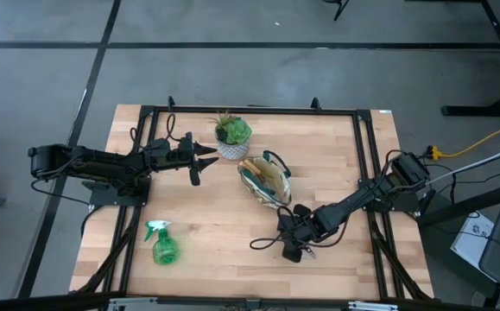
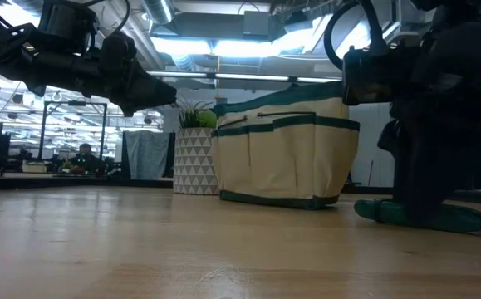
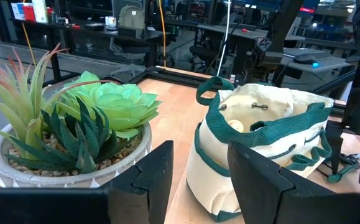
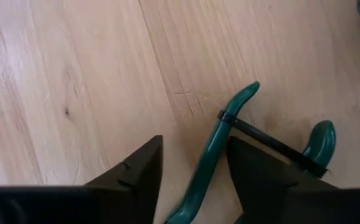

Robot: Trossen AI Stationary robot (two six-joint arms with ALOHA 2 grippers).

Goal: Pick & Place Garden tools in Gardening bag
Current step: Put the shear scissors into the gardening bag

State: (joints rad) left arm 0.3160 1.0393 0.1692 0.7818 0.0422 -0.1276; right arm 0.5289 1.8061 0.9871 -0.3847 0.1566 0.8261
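The pruner point(image 4: 242, 118) lies flat on the table with green handles joined by a black strap; it also shows in the low view point(image 2: 439, 218). My right gripper point(image 4: 195, 180) is open just above it, pointing down, one finger on each side of one green handle point(image 4: 207, 162). The tan gardening bag point(image 1: 265, 180) with green trim stands on its base mid-table, with light wooden handles inside. The green spray bottle point(image 1: 163, 244) stands upright near the front left. My left gripper point(image 1: 205, 164) is open and empty, held above the table left of the plant pot point(image 1: 232, 147).
The potted plant point(image 3: 74, 124) in its white pot stands just left of the bag point(image 3: 260, 149), close in front of my left gripper point(image 3: 201, 180). A black frame point(image 1: 366, 173) runs around the tabletop. Bare wood lies between the spray bottle and the pruner.
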